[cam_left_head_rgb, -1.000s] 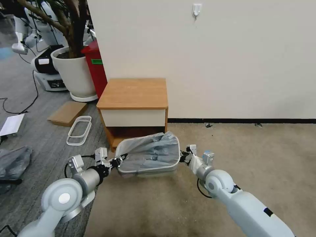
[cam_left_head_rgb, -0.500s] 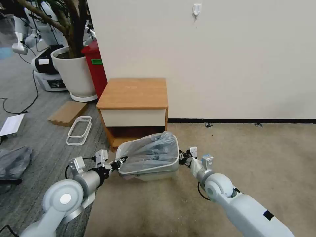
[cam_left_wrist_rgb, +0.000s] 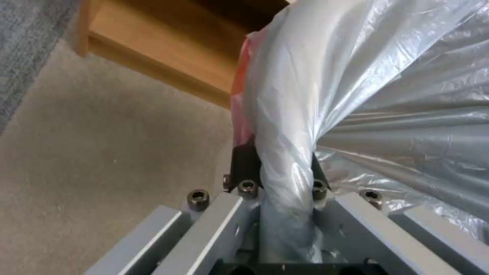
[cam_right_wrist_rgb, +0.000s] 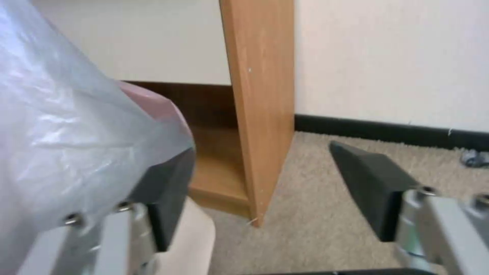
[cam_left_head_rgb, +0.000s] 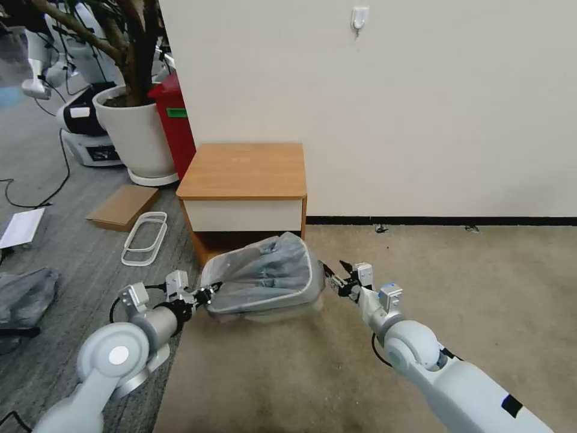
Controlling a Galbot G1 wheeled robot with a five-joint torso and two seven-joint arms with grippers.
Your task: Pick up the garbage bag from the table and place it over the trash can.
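Note:
The garbage bag (cam_left_head_rgb: 264, 270), thin grey film, is stretched over the mouth of the cream trash can (cam_left_head_rgb: 270, 311), which stands on the carpet in front of the table (cam_left_head_rgb: 243, 168). At the can's left corner my left gripper (cam_left_head_rgb: 207, 293) is shut on a twisted bunch of the garbage bag (cam_left_wrist_rgb: 285, 152), with dark fingers (cam_left_wrist_rgb: 243, 162) on both sides of it. My right gripper (cam_left_head_rgb: 333, 275) hangs just off the can's right side, open and holding nothing. In the right wrist view the right gripper (cam_right_wrist_rgb: 265, 183) shows its fingers (cam_right_wrist_rgb: 374, 187) wide apart, the garbage bag (cam_right_wrist_rgb: 61, 133) draped beside one and the trash can (cam_right_wrist_rgb: 191, 236) below.
A white plant pot (cam_left_head_rgb: 135, 132) and a red bin (cam_left_head_rgb: 175, 123) stand left of the table by the wall. Cardboard (cam_left_head_rgb: 123, 204), white frames (cam_left_head_rgb: 144, 237) and a dark grey sack (cam_left_head_rgb: 24, 294) lie on the floor at left. Open carpet (cam_left_head_rgb: 469, 282) stretches to the right.
My right gripper has opened, let go of the bag's edge and drawn back to the right. The can and bag have shifted left with my left gripper still holding on.

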